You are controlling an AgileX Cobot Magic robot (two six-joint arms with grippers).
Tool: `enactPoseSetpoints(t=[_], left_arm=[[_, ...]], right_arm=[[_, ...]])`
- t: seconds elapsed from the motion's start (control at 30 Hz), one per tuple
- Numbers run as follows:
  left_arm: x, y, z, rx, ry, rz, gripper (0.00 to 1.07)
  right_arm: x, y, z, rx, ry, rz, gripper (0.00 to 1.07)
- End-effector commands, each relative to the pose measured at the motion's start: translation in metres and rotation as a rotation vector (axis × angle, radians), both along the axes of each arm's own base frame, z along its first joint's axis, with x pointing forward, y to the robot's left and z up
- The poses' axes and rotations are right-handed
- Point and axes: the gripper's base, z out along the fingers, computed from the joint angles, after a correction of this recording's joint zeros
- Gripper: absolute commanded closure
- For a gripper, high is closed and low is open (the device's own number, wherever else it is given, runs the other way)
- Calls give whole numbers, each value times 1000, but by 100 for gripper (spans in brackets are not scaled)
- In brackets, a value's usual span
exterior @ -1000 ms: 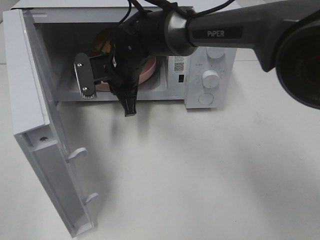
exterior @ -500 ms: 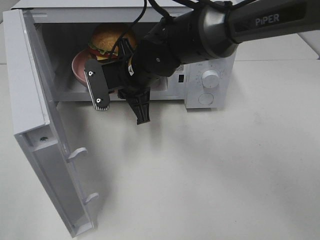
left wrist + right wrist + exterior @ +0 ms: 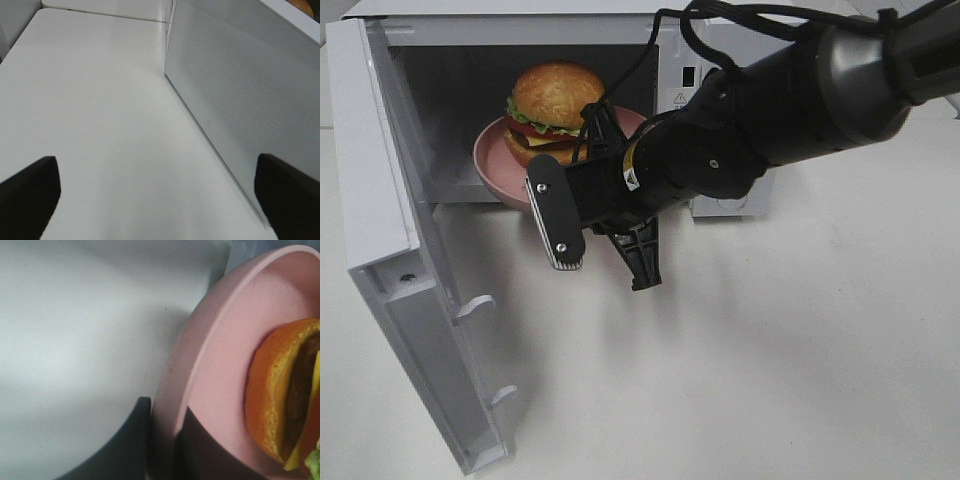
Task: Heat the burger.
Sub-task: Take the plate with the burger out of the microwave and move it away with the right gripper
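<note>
- While the right gripper [image 3: 167, 442] clamps the plate [image 3: 495, 160] rim, the burger [image 3: 552, 105] sits on it, just past the fingertips.
- Left gripper [image 3: 160, 197] gapes beside the door [image 3: 240, 100].

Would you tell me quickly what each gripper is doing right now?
Left gripper: open, holding nothing.
Right gripper: shut on the rim of the pink plate.

One burger [image 3: 553, 105] sits on one pink plate [image 3: 492, 158] in the upper left of the high view, inside one white microwave [image 3: 520, 30] with one open door [image 3: 415, 300]. One black gripper [image 3: 603, 240] shows at centre frame on one dark arm [image 3: 800, 100]. One white table [image 3: 770, 350] fills the lower right.
</note>
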Motion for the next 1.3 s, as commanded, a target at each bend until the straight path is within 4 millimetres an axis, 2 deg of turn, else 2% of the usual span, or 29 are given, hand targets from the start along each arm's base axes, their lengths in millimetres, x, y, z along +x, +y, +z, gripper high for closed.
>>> enactPoseSetpoints(t=[0.03,0.27,0.33,0.43,0.57,0.67,0.73,0.93,1.0,1.1,1.17,1.3], left_arm=[[-2,0,0,1,-26,-2,9],[-2,0,0,1,-26,-2,9],[-2,0,0,1,-26,-2,9],[-2,0,0,1,-26,-2,9],[-2,0,0,1,-26,-2,9],[-2,0,0,1,-26,-2,9],[-2,0,0,1,-26,-2,9],[-2,0,0,1,-26,-2,9],[-2,0,0,1,-26,-2,9],[-2,0,0,1,-26,-2,9],[-2,0,0,1,-26,-2,9],[-2,0,0,1,-26,-2,9]], right_arm=[[-5,0,17,55,-74,44,107],[-25,-17,21,56,-67,51,107],[-37,-28,25,53,-63,51,107],[-41,-31,25,51,-60,51,107],[-60,-48,34,54,-64,49,107],[-63,-51,36,53,-63,48,107],[-76,-62,41,59,-68,46,107],[-88,-73,43,61,-67,44,107],[-100,-84,45,64,-68,39,107],[-104,-87,45,66,-69,39,107],[-117,-100,46,59,-67,34,107],[-126,-109,49,55,-69,26,107]])
